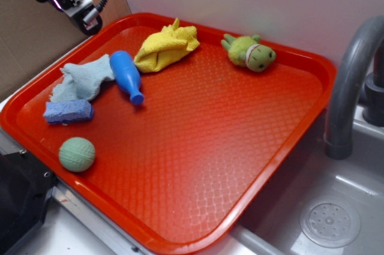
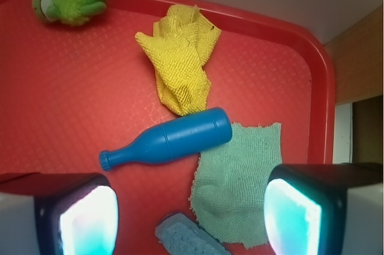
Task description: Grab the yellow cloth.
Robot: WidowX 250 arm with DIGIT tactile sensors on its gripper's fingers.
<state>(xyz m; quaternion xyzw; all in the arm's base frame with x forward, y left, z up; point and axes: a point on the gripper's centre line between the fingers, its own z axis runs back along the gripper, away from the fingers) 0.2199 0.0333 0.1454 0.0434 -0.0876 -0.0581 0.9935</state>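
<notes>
The gripper (image 2: 191, 219) is hanging above the tray's outer corner with its two pads (image 2: 90, 219) standing wide apart and nothing between them; in the exterior view the gripper (image 1: 89, 20) is sitting high at the upper left, tilted down toward the tray. Seen from the wrist, directly under the gap between the pads are lying one pale blue-green cloth (image 2: 237, 183) and, at the picture's bottom edge, one blue sponge (image 2: 186, 237). Just beyond these, one blue bottle (image 2: 168, 141) is lying on its side, its base overlapping the pale cloth's edge. Past the bottle, farther out from the gripper, the yellow cloth (image 2: 180, 60) is lying crumpled: bright yellow, coarse-woven, bunched in many folds, its near tip touching or almost touching the bottle, its far end close to the tray's back rim. In the exterior view the yellow cloth (image 1: 165, 48) is showing as a folded heap beside the bottle (image 1: 127, 76), well apart from the gripper. One yellow-green plush frog (image 2: 69, 3) is resting farther still, off to one side near the back rim. One green ball (image 1: 77, 154) is showing only in the exterior view, near the front rim of the one red tray (image 1: 240, 207). Beside the tray are showing a grey tap (image 1: 351, 81) and a sink (image 1: 330, 222).
</notes>
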